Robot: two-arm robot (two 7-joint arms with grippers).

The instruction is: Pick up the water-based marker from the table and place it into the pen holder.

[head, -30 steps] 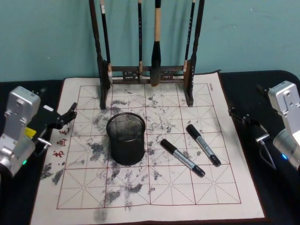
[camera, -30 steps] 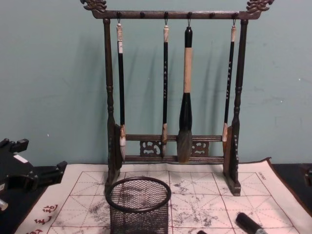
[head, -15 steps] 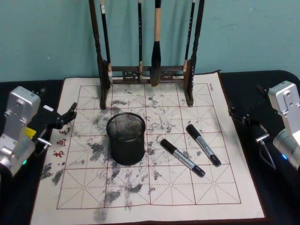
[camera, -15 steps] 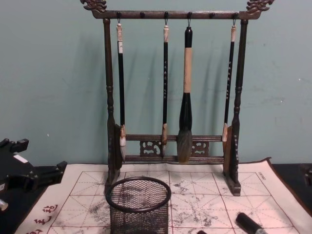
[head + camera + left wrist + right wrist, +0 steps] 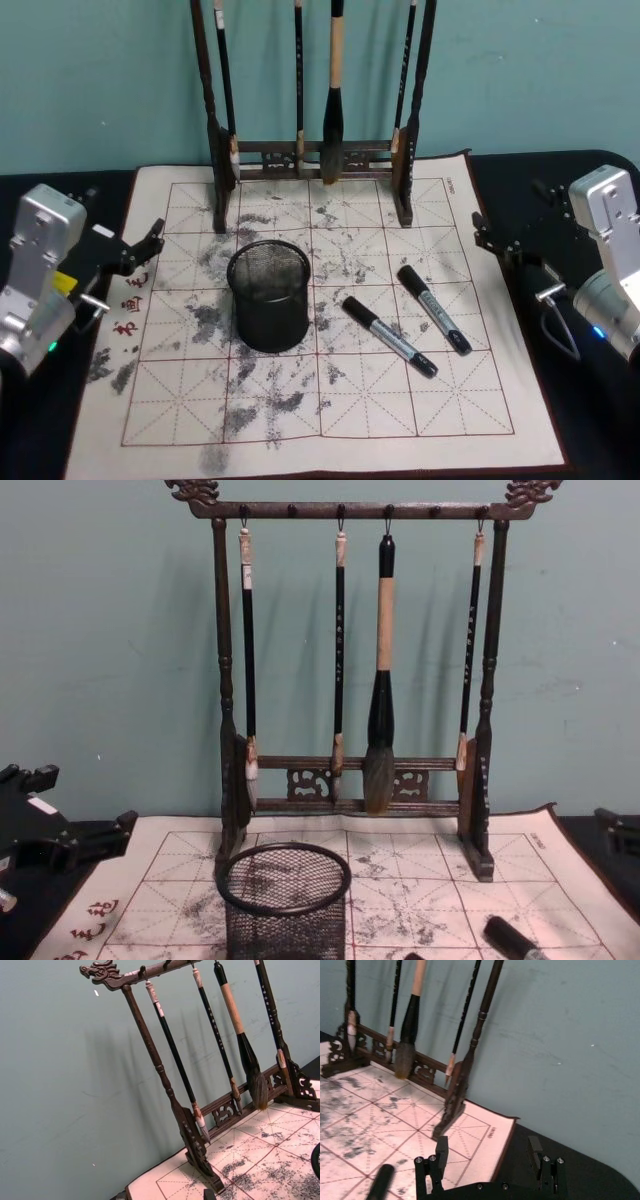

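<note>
Reaching is judged the step in hand: the right gripper [image 5: 497, 246], fingers apart and empty, is held beside the pale gridded mat [image 5: 330, 420], and must next be lowered over the nearer black grey-barrelled marker [image 5: 433, 308], which lies right of the round black wire-mesh pen holder [image 5: 268, 294]; the left gripper [image 5: 140, 250] is parked opposite, fingers apart.

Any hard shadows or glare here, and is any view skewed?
Chest view: brush rack upright, only soft shadows on the wall behind it. Left wrist view: the rack appears slanted, same faint shadows. Head view: no glare on the mat.
</note>
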